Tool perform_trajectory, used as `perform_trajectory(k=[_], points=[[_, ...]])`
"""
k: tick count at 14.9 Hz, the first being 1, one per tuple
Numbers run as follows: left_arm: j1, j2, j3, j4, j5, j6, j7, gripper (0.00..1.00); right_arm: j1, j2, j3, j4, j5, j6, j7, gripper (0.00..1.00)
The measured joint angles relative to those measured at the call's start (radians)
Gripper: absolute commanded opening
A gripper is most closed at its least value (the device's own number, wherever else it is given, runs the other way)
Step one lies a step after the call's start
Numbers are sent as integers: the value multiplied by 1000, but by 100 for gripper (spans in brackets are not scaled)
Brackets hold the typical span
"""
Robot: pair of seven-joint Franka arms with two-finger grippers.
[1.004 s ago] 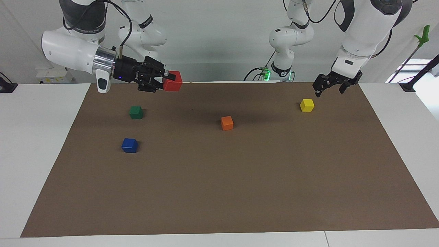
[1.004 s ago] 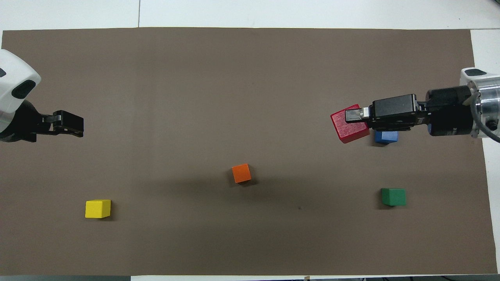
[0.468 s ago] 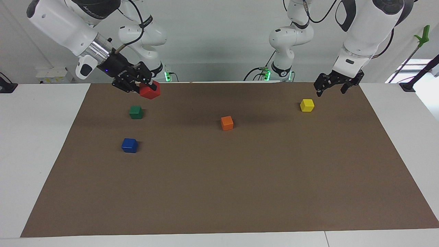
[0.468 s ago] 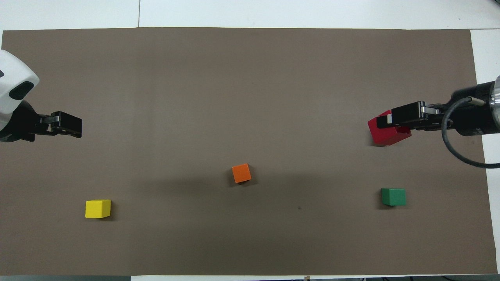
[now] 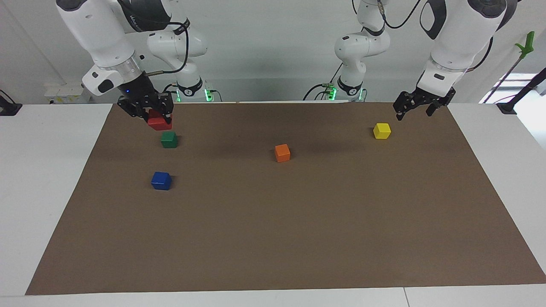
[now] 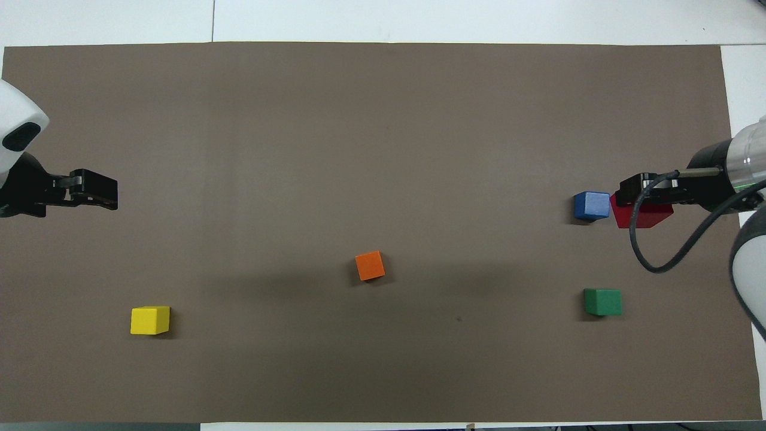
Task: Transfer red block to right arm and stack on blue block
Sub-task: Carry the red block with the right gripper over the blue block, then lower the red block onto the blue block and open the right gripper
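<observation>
The red block (image 5: 160,124) is held in my right gripper (image 5: 158,118), which points down and carries it in the air over the mat at the right arm's end. In the overhead view the red block (image 6: 645,216) under the right gripper (image 6: 635,200) shows just beside the blue block (image 6: 592,205), toward the right arm's end. The blue block (image 5: 161,180) sits alone on the brown mat (image 5: 298,221). My left gripper (image 5: 414,107) is open and empty, hovering over the mat's edge by the yellow block (image 5: 381,130); it also shows in the overhead view (image 6: 102,196).
A green block (image 5: 169,139) lies nearer to the robots than the blue block, also seen from overhead (image 6: 602,301). An orange block (image 5: 282,152) sits mid-mat. The yellow block (image 6: 149,319) is at the left arm's end.
The right gripper has swung the red block from the middle toward the right arm's end and turned from level to pointing down. The left gripper has drawn back slightly.
</observation>
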Motion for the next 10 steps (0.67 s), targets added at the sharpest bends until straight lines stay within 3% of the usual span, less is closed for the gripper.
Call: perform_trajectory(k=[3, 7, 10], points=[[2, 0, -4, 0, 0, 0, -4, 100, 4, -13, 1, -58, -79, 42, 3, 0], [-12, 0, -5, 0, 0, 0, -13, 100, 16, -61, 1, -234, -136, 235, 27, 0], [-141, -2, 117, 1, 0, 0, -18, 100, 17, -82, 1, -329, -167, 352, 38, 0]])
